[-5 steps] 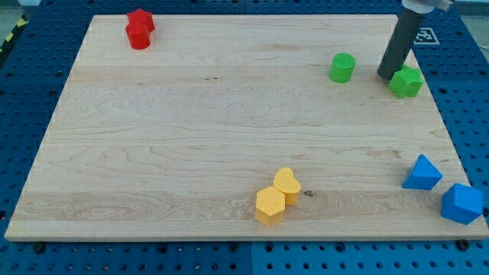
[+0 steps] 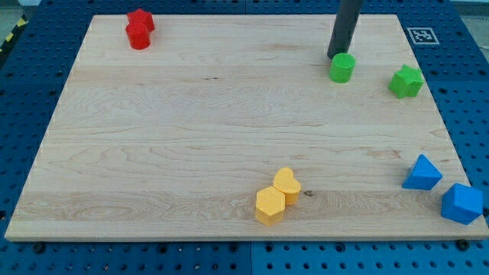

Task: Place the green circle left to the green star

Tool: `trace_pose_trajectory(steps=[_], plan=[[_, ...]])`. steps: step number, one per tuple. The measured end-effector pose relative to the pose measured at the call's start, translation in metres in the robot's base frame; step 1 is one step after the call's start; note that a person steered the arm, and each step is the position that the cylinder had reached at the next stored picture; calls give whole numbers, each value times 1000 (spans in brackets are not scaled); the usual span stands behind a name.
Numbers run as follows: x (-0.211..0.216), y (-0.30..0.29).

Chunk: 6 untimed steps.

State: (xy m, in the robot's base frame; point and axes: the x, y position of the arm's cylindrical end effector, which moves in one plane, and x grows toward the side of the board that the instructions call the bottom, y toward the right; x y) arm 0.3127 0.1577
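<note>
Pale wooden board [image 2: 191, 137] lies on a blue pegboard bench [image 2: 23, 92], and I reach down over its far side from the view's top. I have no jaws to open or close, only a straight dark rod, and it holds nothing. My tip [image 2: 334, 57] rests on the wood just above the green circle [image 2: 342, 68], at its upper left edge, so close that I cannot tell if we touch. That circle is a short round cylinder standing upright, flat face up, with no long axis across the board. The green star [image 2: 406, 81] sits to its right, slightly lower in the view, with a clear gap between them. Two red blocks [image 2: 140, 29] huddle at the top left, a yellow heart [image 2: 287, 184] and a yellow hexagon [image 2: 270, 205] touch near the bottom edge, and a blue triangle [image 2: 422, 173] and a chunkier blue block [image 2: 461, 203] sit at the bottom right.
</note>
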Motion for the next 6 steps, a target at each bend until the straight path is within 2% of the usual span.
trace_pose_trajectory(steps=[2, 4, 5, 6], plan=[[15, -21], [67, 2], [89, -26], [132, -32]])
